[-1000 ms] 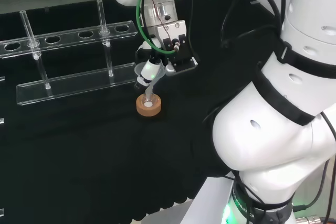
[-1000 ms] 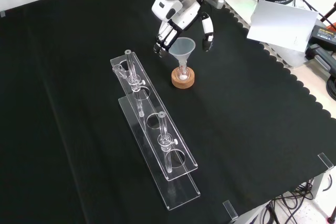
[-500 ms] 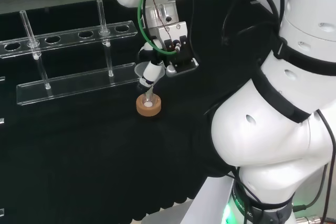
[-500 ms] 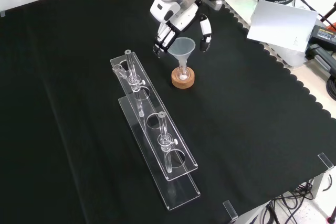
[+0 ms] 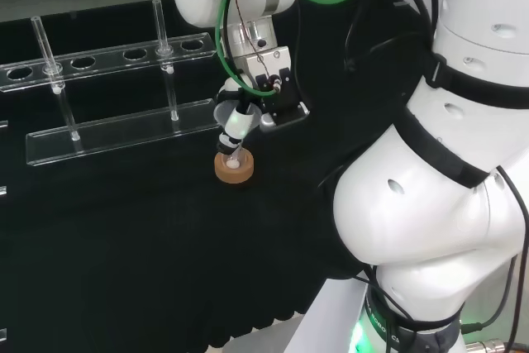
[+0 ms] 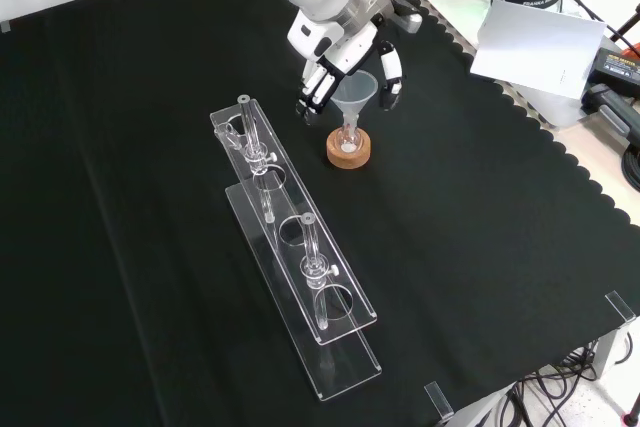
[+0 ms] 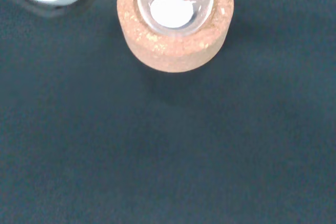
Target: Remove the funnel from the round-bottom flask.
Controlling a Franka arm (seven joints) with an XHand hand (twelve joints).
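A clear funnel [image 6: 355,93] stands with its stem in a small round-bottom flask [image 6: 348,143], which sits on a cork ring [image 6: 348,152]. The hand [image 6: 338,51] hangs over the funnel from above. Its fingers [image 6: 313,99] are on the funnel's left in the front view and the thumb [image 6: 389,73] close on its right, all fairly straight and not clamped on the rim. In the head view the hand [image 5: 240,116] covers most of the funnel [image 5: 221,111] above the cork ring [image 5: 234,168]. The wrist view looks down on the cork ring [image 7: 176,45] and the flask [image 7: 173,9], which holds something white.
A long clear rack [image 6: 292,247] with upright glass tubes lies left of and in front of the flask in the front view, a short gap from the fingers. In the head view the rack [image 5: 116,97] stands to the left of the hand. White paper [image 6: 540,42] lies at the far right.
The hand has come down a little and shifted around the funnel, so fingers and thumb now sit closer on either side of its bowl. Flask and cork ring have not moved, but the funnel's bowl has shifted a little to the right in the front view.
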